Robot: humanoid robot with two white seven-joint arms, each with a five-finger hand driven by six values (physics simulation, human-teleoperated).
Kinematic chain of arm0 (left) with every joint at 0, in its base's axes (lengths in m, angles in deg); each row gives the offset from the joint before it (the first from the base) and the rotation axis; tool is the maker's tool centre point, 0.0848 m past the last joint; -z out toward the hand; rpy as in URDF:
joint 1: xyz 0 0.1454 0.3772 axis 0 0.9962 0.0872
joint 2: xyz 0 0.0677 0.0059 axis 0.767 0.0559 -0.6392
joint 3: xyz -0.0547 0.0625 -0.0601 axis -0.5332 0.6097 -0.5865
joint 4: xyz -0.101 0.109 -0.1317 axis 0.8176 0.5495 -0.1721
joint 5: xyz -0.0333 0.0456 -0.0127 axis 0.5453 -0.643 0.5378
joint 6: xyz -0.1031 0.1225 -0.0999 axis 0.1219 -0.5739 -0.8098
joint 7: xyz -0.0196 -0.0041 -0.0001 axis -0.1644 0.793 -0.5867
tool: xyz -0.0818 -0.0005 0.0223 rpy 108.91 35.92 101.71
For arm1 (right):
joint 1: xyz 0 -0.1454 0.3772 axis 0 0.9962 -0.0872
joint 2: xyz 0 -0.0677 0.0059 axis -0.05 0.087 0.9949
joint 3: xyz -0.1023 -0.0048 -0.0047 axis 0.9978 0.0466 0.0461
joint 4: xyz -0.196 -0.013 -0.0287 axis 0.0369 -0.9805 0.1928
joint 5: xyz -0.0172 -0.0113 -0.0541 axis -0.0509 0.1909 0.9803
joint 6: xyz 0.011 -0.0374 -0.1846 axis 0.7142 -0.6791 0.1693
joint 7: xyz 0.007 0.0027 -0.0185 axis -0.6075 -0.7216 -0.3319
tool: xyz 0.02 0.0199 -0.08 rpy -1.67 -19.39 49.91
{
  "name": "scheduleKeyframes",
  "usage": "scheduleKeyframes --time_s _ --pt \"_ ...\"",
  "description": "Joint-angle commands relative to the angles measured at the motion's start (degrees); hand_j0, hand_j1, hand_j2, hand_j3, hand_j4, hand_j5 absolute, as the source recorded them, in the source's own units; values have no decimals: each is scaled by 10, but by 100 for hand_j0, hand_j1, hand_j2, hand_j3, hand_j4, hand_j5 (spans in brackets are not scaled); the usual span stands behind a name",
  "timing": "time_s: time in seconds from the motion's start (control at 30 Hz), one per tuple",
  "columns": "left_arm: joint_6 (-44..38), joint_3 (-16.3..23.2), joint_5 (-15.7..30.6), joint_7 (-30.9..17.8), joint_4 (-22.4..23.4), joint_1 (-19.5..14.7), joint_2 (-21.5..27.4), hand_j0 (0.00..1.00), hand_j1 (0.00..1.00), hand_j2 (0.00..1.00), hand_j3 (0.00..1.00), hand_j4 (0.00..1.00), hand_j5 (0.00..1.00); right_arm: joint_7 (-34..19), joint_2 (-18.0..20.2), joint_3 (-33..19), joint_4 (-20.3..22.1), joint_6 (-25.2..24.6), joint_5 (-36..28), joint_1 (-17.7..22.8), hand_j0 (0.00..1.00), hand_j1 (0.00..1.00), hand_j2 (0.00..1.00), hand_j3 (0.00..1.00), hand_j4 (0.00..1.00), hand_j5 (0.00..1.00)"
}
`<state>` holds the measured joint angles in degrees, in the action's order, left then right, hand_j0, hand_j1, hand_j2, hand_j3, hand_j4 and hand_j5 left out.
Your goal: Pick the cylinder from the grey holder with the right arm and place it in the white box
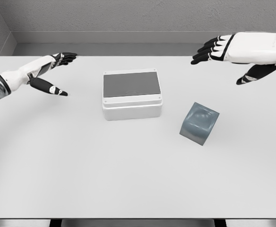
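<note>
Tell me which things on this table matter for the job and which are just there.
For the job:
white box
grey holder, lying tilted right of the box; no cylinder shows in it
right hand, fingers open, above the table's far right

Just there:
left hand, open, at far left
table

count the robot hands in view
2: the left hand open over the table's far left, the right hand open at upper right, beyond the grey holder.

I work in a bare simulated test cell, not a lived-in room: a plain white table [128, 179] fills my view, grey textured walls [142, 16] close in behind it, and the flat, shadowless rendering of every surface marks this as a simulator's staged workspace.
</note>
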<state>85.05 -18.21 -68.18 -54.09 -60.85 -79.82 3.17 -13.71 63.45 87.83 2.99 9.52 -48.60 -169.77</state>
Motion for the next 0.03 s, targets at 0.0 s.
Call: scheduleKeyframes --time_s 0.0 --pt "0 -12 5 0 17 2 1 100 100 100 100 100 100 -1 -1 -1 0 -1 -2 1 100 100 100 100 100 100"
